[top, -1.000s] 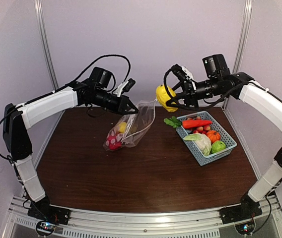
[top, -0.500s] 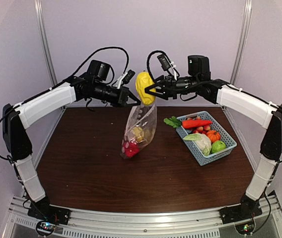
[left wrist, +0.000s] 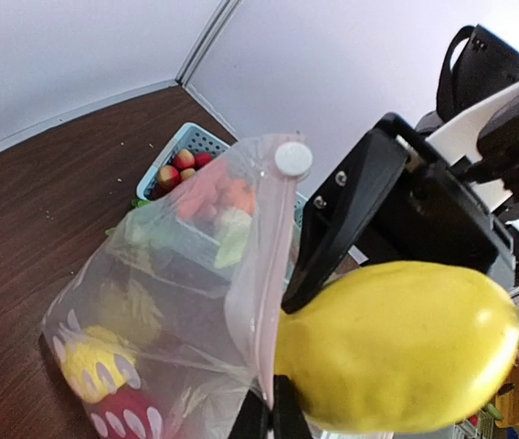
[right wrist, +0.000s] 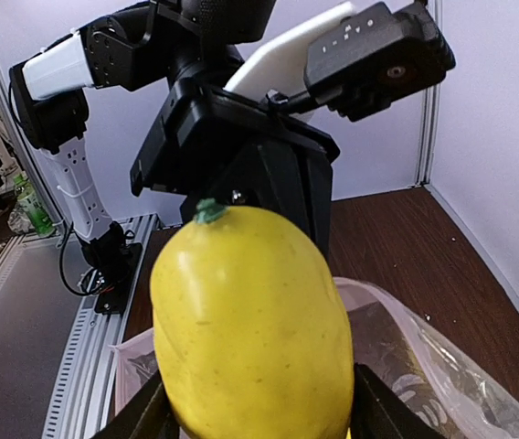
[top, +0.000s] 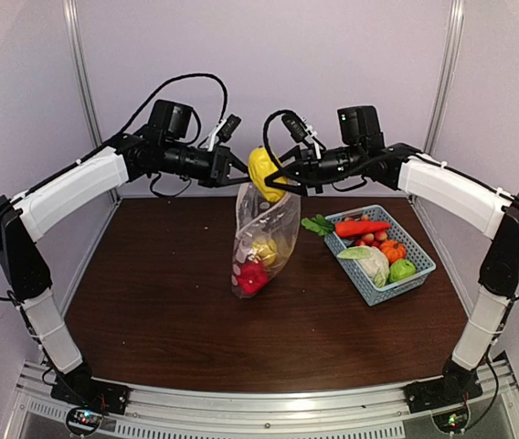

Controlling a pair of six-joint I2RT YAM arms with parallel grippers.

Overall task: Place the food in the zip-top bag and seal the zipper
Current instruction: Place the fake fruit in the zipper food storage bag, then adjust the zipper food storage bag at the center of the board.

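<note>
zip-top bag (top: 265, 229) hangs upright over the middle of the brown table (top: 150, 302), mouth up; whether its bottom touches the tabletop i cannot tell. low inside it lie a red piece (top: 252, 277) and a yellow piece (top: 261, 249). the zipper (left wrist: 275, 256) shows as a pale strip along the mouth edge, and the mouth gapes open. the left gripper (top: 241, 181) comes in from the left with its jaws closed tight on the bag's top edge, bearing the bag. the right gripper (top: 276, 178) reaches in from the right, jaws clamped on a yellow fruit (top: 263, 174) that sits right at the bag's mouth. to the right of the bag, apart from it, a light-blue basket (top: 407, 285) holds a red carrot (top: 362, 227), a pale cabbage (top: 369, 263), an orange pumpkin (top: 392, 250) and a green fruit (top: 403, 269). leafy greens (top: 316, 224) lie at its far left corner.
</note>
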